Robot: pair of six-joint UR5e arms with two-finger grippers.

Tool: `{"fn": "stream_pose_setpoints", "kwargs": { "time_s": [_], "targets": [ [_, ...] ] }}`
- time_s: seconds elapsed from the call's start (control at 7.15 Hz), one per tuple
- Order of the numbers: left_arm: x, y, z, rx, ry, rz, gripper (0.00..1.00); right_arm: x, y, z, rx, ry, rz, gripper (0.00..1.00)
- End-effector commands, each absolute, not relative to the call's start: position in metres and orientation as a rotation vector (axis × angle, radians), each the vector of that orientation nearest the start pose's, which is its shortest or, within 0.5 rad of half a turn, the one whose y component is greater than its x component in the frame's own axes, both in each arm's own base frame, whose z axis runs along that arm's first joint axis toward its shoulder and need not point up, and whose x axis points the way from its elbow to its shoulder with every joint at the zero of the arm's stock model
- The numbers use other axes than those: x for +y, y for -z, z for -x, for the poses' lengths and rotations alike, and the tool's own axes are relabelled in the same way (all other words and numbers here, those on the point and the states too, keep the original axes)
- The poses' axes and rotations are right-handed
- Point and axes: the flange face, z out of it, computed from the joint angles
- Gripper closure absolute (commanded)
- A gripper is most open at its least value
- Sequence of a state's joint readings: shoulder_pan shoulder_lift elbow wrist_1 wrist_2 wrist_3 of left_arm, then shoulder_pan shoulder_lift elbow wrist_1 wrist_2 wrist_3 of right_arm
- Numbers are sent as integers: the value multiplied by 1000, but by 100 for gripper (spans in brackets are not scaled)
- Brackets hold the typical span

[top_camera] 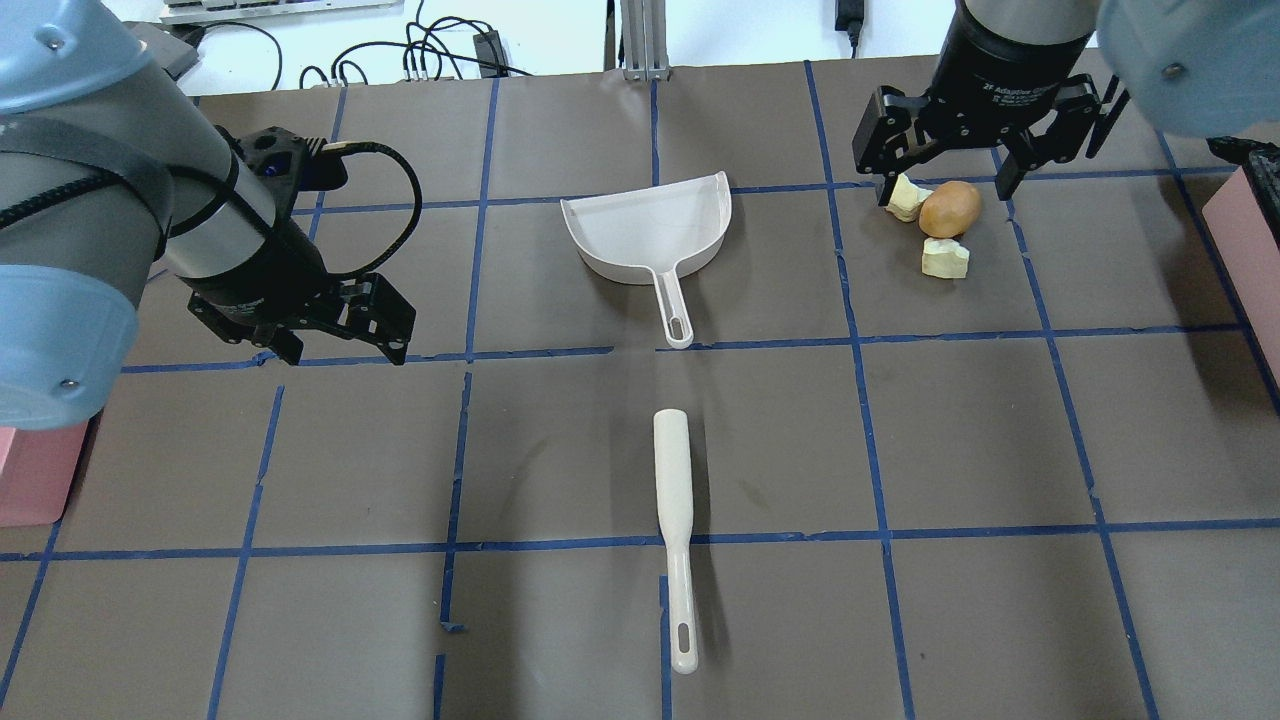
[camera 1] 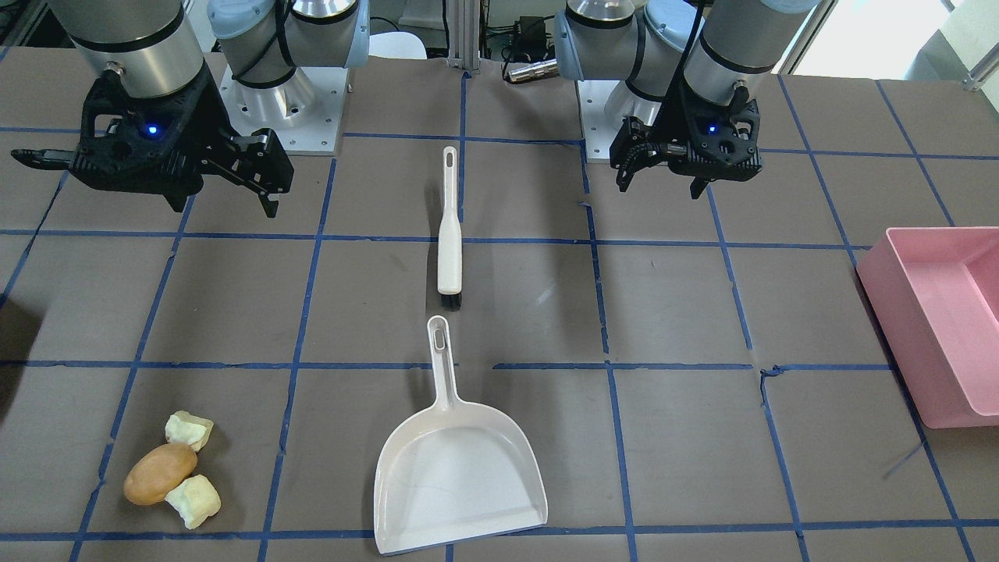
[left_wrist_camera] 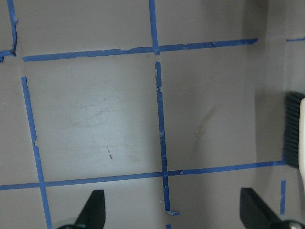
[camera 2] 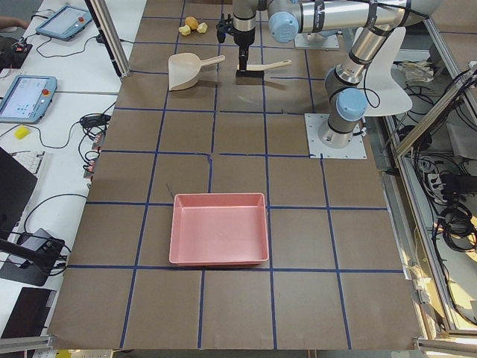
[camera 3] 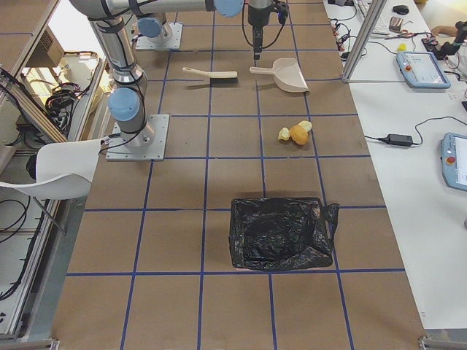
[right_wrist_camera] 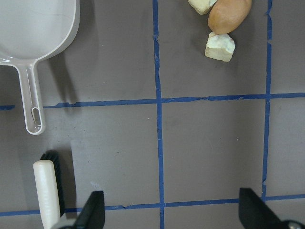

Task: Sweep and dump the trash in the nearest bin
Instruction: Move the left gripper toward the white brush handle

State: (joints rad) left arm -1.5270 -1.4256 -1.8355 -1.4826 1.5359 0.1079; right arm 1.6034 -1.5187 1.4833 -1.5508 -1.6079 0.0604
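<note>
The trash, a tan-brown potato-like oval lump (camera 1: 160, 474) with two pale yellow-green spongy chunks (camera 1: 189, 430) pressed against it, lies on the brown table (camera 1: 687, 312) gridded with blue tape, on the robot's right side near the operators' edge. The right gripper (right_wrist_camera: 172, 214) hangs above the table on that side, jaws spread wide and empty. The left gripper (left_wrist_camera: 174, 214) hangs over bare table, equally wide open and holding nothing. Between them lie a white plastic dustpan (camera 1: 460, 468) and a white-handled brush with black bristles (camera 1: 449, 226), in line but apart. A pink rectangular plastic bin (camera 1: 936, 320) sits at the table's left end, a crumpled black plastic bag (camera 3: 281, 233) at its right end.
</note>
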Motion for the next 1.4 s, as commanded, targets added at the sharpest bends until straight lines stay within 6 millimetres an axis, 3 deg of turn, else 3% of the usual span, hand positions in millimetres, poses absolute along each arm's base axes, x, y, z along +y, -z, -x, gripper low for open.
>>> {"fn": "stream_pose_setpoints", "kwargs": {
  "time_s": [0.0,0.42,0.56,0.98,1.26],
  "targets": [
    [-429,-434,118,3175,-40,-102,0,-511,-503,-146,3177,27,-44,0],
    [-431,-433,121,3195,-53,-70,0,-511,-503,-145,3179,27,-47,0],
    [-428,-433,133,3215,-60,-59,0,-511,-503,-146,3179,27,-44,0],
    [-383,-405,255,3189,-93,-142,0,-511,-503,-147,3173,27,-47,0],
    [-368,-365,306,3188,-92,-33,0,-511,-503,-147,3173,27,-47,0]
  ]
}}
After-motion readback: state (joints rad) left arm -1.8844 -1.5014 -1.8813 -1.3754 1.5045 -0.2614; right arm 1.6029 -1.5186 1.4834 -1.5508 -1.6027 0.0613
